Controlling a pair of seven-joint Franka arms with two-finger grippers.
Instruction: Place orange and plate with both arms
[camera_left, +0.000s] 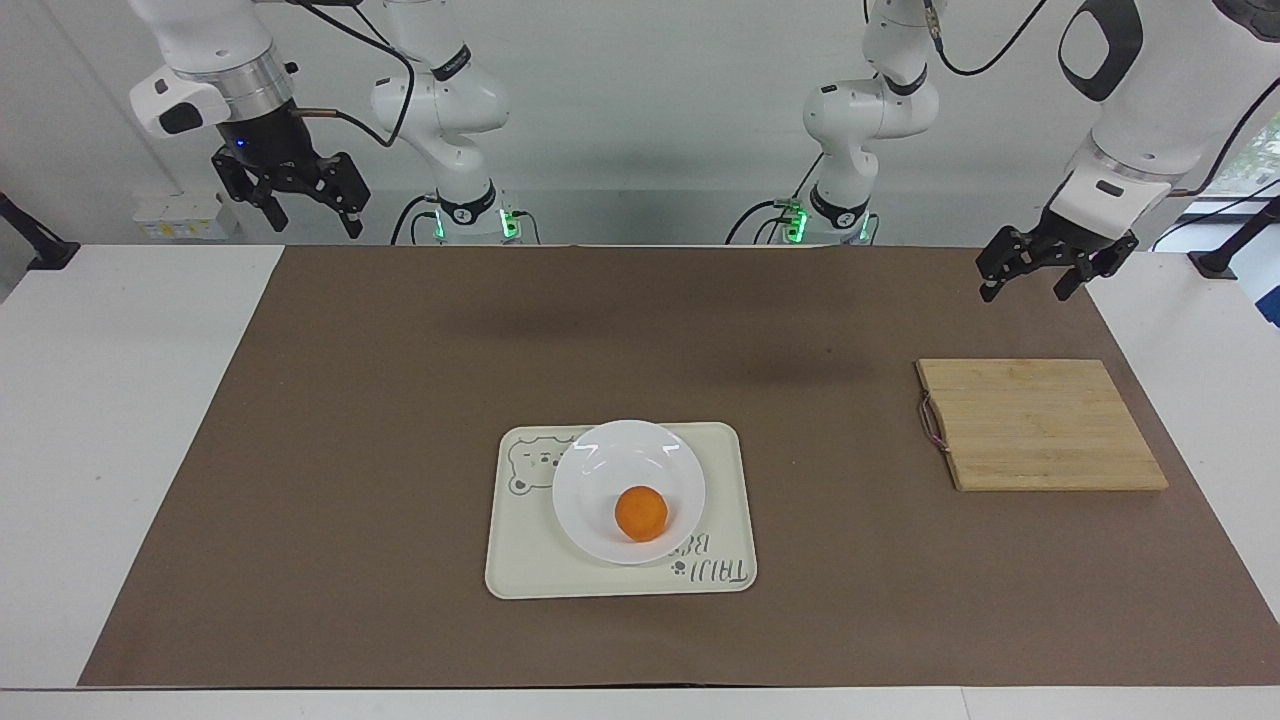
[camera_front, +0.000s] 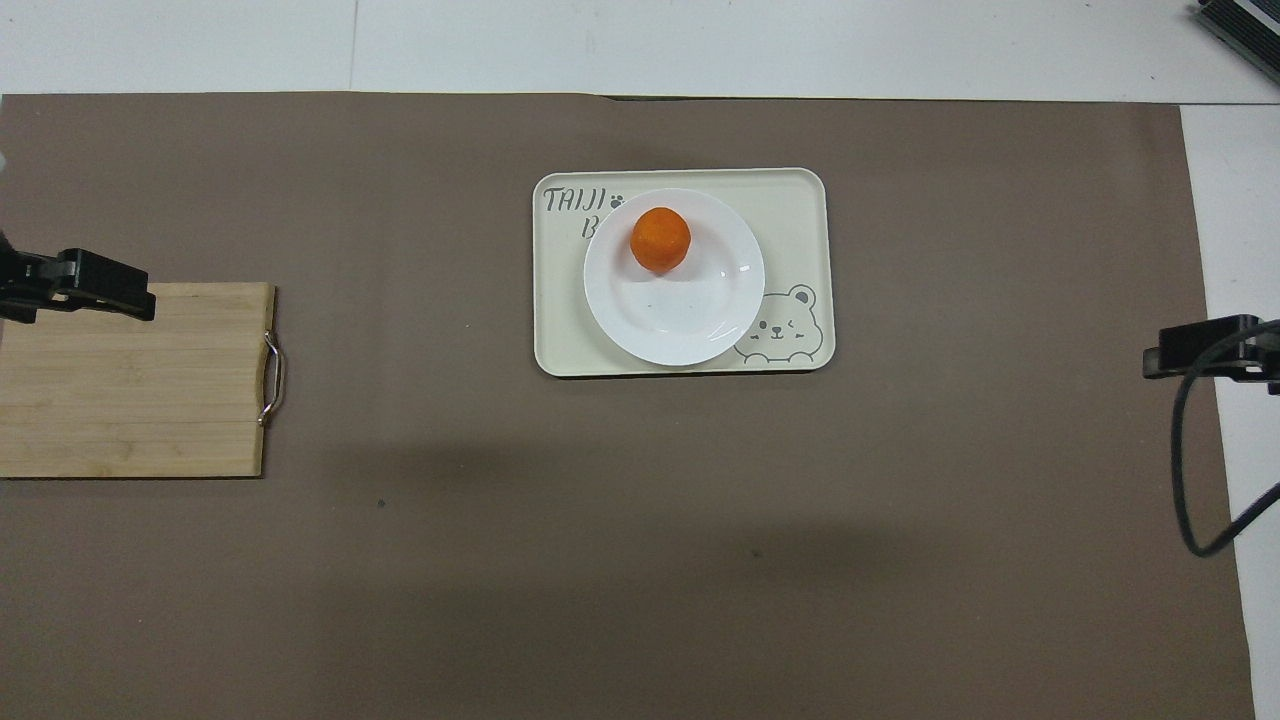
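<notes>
The orange (camera_left: 641, 513) lies in the white plate (camera_left: 600, 465), on the part of it farther from the robots. The plate stands on the cream bear tray (camera_left: 530, 565) in the middle of the mat. The overhead view shows the same orange (camera_front: 660, 239), plate (camera_front: 680, 320) and tray (camera_front: 800, 210). My right gripper (camera_left: 312, 218) hangs open and empty, high over the right arm's end of the table. My left gripper (camera_left: 1025, 288) hangs open and empty over the left arm's end of the mat, by the cutting board. Both are well apart from the plate.
A bamboo cutting board (camera_left: 1040, 425) with a metal handle lies at the left arm's end of the mat; it also shows in the overhead view (camera_front: 130, 400). A brown mat (camera_left: 350, 450) covers most of the white table.
</notes>
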